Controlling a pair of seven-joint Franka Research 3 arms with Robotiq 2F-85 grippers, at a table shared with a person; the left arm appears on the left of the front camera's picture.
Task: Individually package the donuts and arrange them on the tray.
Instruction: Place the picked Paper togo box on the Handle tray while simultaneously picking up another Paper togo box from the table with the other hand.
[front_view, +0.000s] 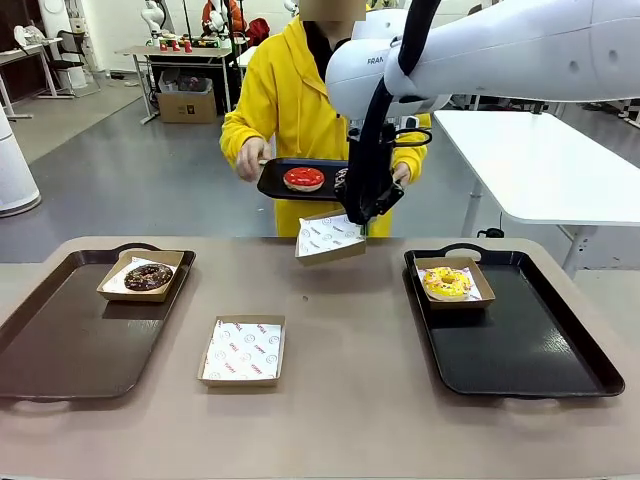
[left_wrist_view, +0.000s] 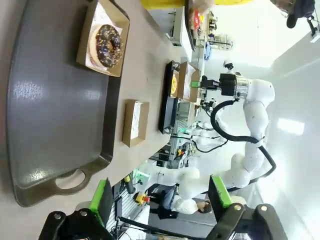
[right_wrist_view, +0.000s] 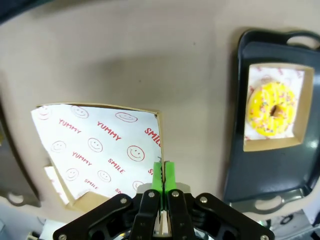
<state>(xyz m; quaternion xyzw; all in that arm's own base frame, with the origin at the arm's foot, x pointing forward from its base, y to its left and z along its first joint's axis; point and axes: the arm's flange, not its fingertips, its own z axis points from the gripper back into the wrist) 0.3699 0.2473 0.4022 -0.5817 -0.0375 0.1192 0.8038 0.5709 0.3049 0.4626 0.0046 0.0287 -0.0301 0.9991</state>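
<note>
Donuts (front_view: 148, 277) at nine and three o'clock sit boxed, the rest wait; our right gripper (right_wrist_view: 163, 172) pinches an empty box (right_wrist_view: 100, 145), left gripper (left_wrist_view: 160, 187) agape.

The right arm (front_view: 520, 50) consists of white, rounded moulded links; grey lettering (front_view: 375, 60) reading "FRAN" marks one joint housing. A black cable (front_view: 385, 100) runs along the outside of the right arm to the black right gripper (front_view: 364, 218). At the right arm's end, the fingers carry green pads (right_wrist_view: 158, 172) on black linkages fastened with silver screws (right_wrist_view: 172, 193). The left gripper (left_wrist_view: 160, 187) has the same black body, green pads (left_wrist_view: 102, 200) and silver screws. Beyond the right arm, the person (front_view: 290, 100) wears a yellow hooded top with long sleeves (front_view: 243, 115).
</note>
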